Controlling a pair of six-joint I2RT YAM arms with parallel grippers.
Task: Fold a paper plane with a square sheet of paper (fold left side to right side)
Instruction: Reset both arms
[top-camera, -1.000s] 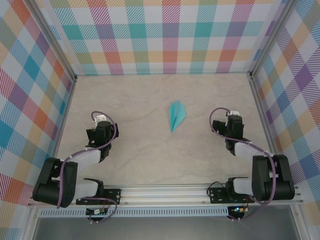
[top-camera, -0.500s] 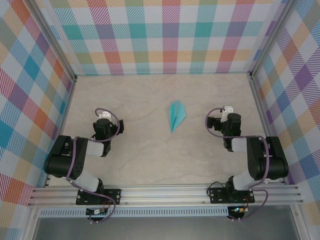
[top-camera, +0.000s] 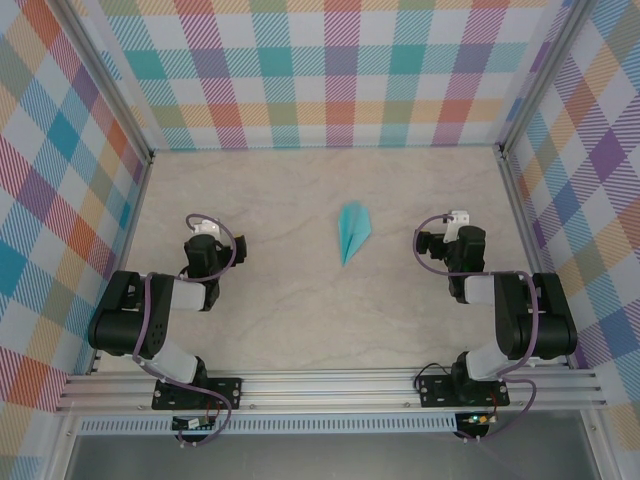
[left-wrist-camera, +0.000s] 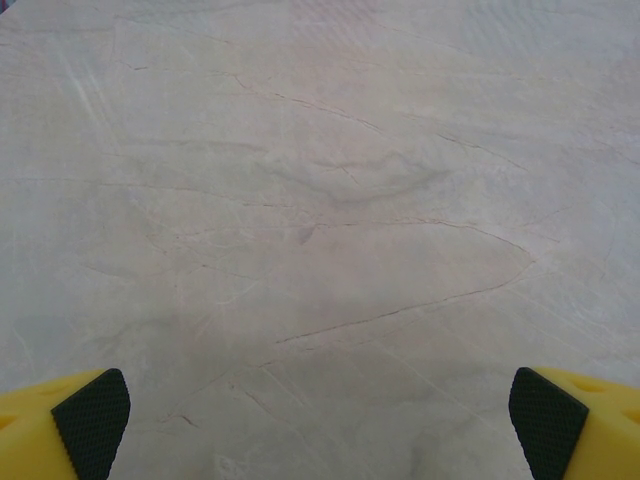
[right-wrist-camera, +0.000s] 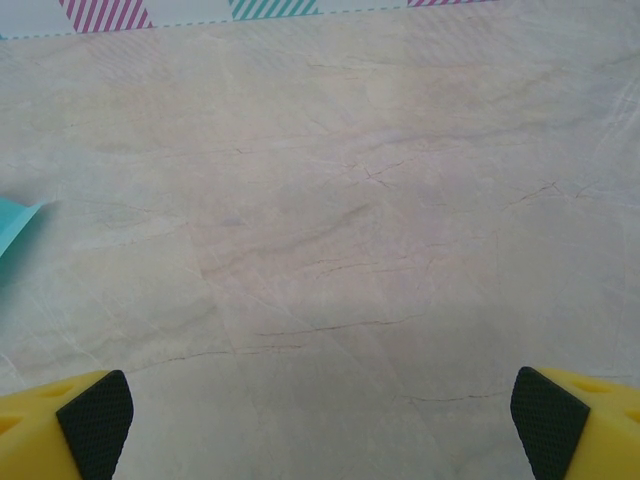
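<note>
Arms are folding back beside the paper plane (top-camera: 352, 232); left gripper (left-wrist-camera: 320, 425) and right gripper (right-wrist-camera: 320, 425) gaping wide, empty; task looking finished.

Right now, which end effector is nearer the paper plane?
The right end effector: the paper plane lies right of centre, clearly closer to it than to the left end effector.

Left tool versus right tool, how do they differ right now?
The right tool sits nearer the slim turquoise paper plane than the left tool. The right tool's camera catches a turquoise paper corner at its left edge; the left tool's faces bare marbled table. Both are wide open, empty, with yellow fingers and black pads.
</note>
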